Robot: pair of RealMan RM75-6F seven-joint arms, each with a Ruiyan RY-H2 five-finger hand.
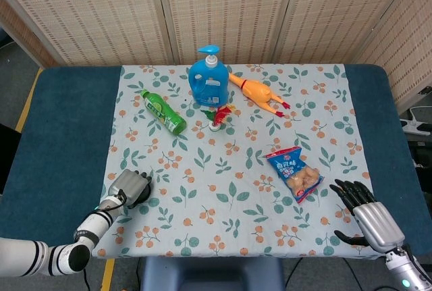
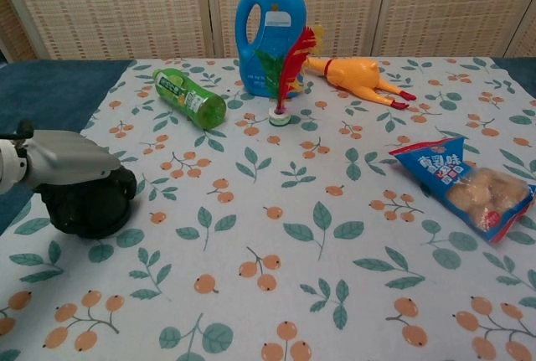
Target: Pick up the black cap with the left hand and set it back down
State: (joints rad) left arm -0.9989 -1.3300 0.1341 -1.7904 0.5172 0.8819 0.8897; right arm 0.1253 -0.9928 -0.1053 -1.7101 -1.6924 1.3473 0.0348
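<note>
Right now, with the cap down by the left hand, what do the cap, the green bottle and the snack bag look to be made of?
Black cap: probably plastic, opaque with a dull sheen; the left hand covers its top. Green bottle: clear green plastic, glossy, see-through with a printed label. Snack bag: thin glossy film, crinkled, with a clear window showing the snacks inside.

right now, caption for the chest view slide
Left hand holds the black cap low on the flowered tablecloth, green bottle lying behind.
</note>
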